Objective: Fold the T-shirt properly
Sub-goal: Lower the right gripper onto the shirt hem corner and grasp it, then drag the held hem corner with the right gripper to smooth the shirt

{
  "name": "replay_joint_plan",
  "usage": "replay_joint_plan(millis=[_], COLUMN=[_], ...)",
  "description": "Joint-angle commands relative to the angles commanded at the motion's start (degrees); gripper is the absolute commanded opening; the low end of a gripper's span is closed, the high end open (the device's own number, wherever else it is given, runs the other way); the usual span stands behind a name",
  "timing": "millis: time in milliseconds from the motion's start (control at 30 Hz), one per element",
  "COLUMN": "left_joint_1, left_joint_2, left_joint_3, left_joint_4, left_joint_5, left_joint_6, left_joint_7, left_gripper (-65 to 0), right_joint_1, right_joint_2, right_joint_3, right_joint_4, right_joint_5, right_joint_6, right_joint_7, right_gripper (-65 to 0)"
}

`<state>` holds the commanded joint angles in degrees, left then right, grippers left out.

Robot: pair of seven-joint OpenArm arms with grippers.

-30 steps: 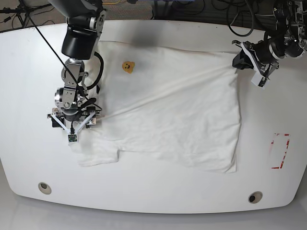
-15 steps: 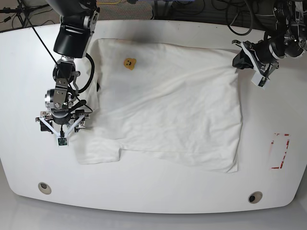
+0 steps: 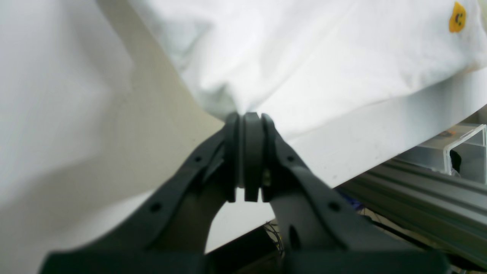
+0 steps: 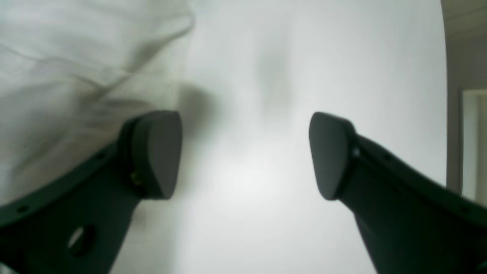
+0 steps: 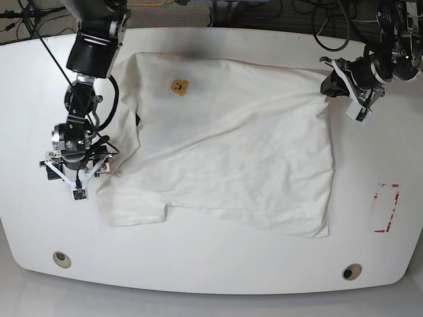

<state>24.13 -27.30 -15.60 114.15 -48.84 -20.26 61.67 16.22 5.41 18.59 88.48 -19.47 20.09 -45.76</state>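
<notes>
The white T-shirt (image 5: 231, 145) lies spread across the table, with its yellow-orange emblem (image 5: 177, 86) near the back left. A small dark spot (image 5: 137, 119) shows at its left edge, perhaps the neck tag. My left gripper (image 5: 329, 83) is at the shirt's back right corner and is shut on a pinch of the T-shirt (image 3: 304, 68), fabric bunching at my left gripper's (image 3: 249, 116) pads. My right gripper (image 5: 74, 168) hangs over bare table just left of the sleeve. In the right wrist view my right gripper (image 4: 245, 152) is open and empty, rumpled T-shirt (image 4: 57, 76) at its left finger.
A red-outlined mark (image 5: 385, 208) sits on the table (image 5: 370, 158) at the right. Two round holes (image 5: 61, 259) (image 5: 351, 271) lie near the front edge. Cables run behind the back edge. A metal rail (image 3: 430, 194) and a clear plastic piece (image 3: 470, 146) lie beyond the table by my left gripper.
My right arm has moved left, off the shirt's left side onto bare table. The shirt's left edge has barely moved. The left arm has stayed put.
</notes>
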Motion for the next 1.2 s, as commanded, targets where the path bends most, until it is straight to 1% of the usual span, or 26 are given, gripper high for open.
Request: replay_joint_plan(millis=[33, 67, 100, 133, 200, 400, 500, 667, 800, 900, 1200], left_joint_1=[0.0, 0.0, 0.0, 0.0, 0.0, 0.0, 0.0, 0.0, 0.0, 0.0, 0.0], left_joint_2=[0.0, 0.0, 0.0, 0.0, 0.0, 0.0, -0.1, -0.1, -0.1, -0.1, -0.1], left_joint_3=[0.0, 0.0, 0.0, 0.0, 0.0, 0.0, -0.1, -0.1, -0.1, -0.2, -0.2], left_joint_4=[0.0, 0.0, 0.1, 0.1, 0.1, 0.1, 0.1, 0.1, 0.1, 0.1, 0.0], left_joint_5=[0.0, 0.0, 0.0, 0.0, 0.0, 0.0, 0.0, 0.0, 0.0, 0.0, 0.0], left_joint_6=[0.0, 0.0, 0.0, 0.0, 0.0, 0.1, 0.1, 0.0, 0.0, 0.0, 0.0], left_joint_7=[0.0, 0.0, 0.0, 0.0, 0.0, 0.0, 0.0, 0.0, 0.0, 0.0, 0.0], left_gripper=[-65.0, -65.0, -65.0, -65.0, -65.0, -65.0, -65.0, -65.0, -65.0, -65.0, -65.0], right_joint_1=[-0.3, -0.4, -0.4, -0.6, -1.3, -4.0, -5.3, -8.2, -9.1, -9.2, -9.3], right_joint_2=[-1.4, -1.9, -3.7, -4.6, -6.4, -9.8, -10.5, -10.4, -10.1, -9.1, -5.5], right_joint_3=[-0.1, -0.1, -0.2, -0.2, -0.2, -0.3, -0.3, -0.3, -0.3, -0.1, 0.2], right_joint_4=[1.5, 2.0, 3.3, 3.4, 3.5, 3.4, 3.3, 3.0, 0.5, -0.6, -0.2], right_joint_5=[0.0, 0.0, 0.0, 0.0, 0.0, 0.0, 0.0, 0.1, 0.0, 0.2, 0.0], right_joint_6=[0.18, 0.26, 0.35, 0.35, 0.35, 0.35, 0.35, 0.35, 0.35, 0.35, 0.35], right_joint_7=[-1.0, -1.3, -2.3, -2.8, -3.1, -2.9, -2.7, 0.0, 0.7, 0.8, 1.6], right_gripper=[-16.0, -16.0, -16.0, -16.0, -16.0, -16.0, -16.0, -16.0, -16.0, -16.0, -16.0])
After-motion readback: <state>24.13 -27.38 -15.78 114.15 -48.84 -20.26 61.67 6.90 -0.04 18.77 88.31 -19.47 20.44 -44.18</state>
